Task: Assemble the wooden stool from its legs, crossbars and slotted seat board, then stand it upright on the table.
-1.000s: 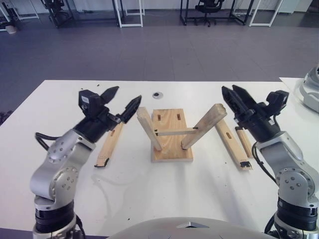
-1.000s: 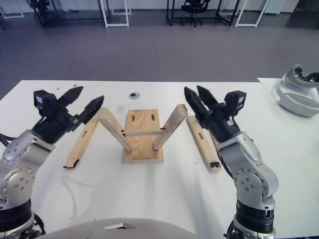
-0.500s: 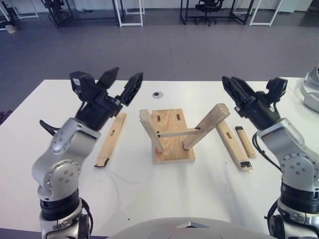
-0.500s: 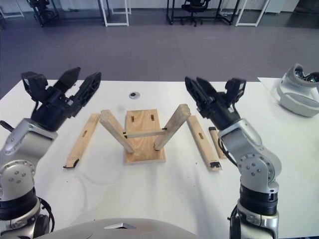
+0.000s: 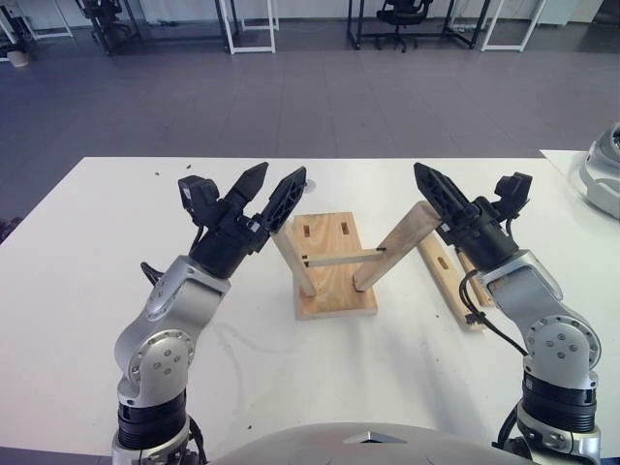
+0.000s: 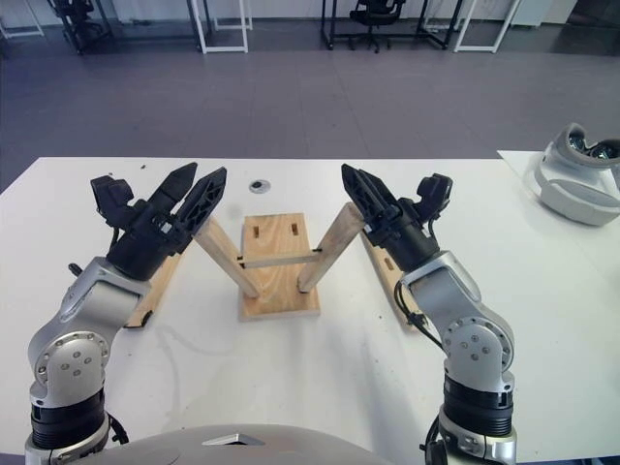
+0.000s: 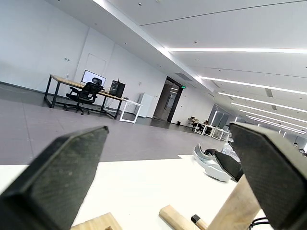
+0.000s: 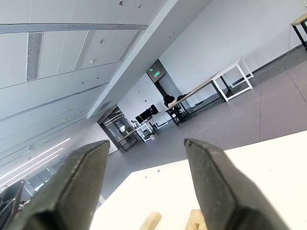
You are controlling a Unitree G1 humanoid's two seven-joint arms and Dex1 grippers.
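- The seat board [image 5: 335, 263] lies flat on the worktop [image 5: 291, 387], between my two sets of fingers and lower than both.
- Two legs stand slanted in its slots, splaying outward, with a thin crossbar [image 5: 341, 257] spanning them.
- The left-hand leg [image 5: 291, 254] has its top end just beside the left gripper [image 5: 279, 174], whose fingers are spread wide. I can't tell whether they touch it.
- The right-hand leg [image 5: 397, 242] has its top just beside the right gripper [image 6: 352, 172], again too close to call. The right wrist view shows those fingers parted too, with nothing between them.
- A spare leg [image 5: 448, 281] lies flat behind the right fingers, under that arm. Another spare leg [image 6: 155, 286] lies under the left arm.
- My read is that the legs are stiff, light and dry enough to grip without slipping. The joints look merely seated, so a sideways nudge could rock them out.
- I'd clamp each leg across its flat faces around mid-length and keep off the crossbar, which is the part most likely to snap.
- A white headset [image 6: 576, 189] sits well beyond the right fingers.
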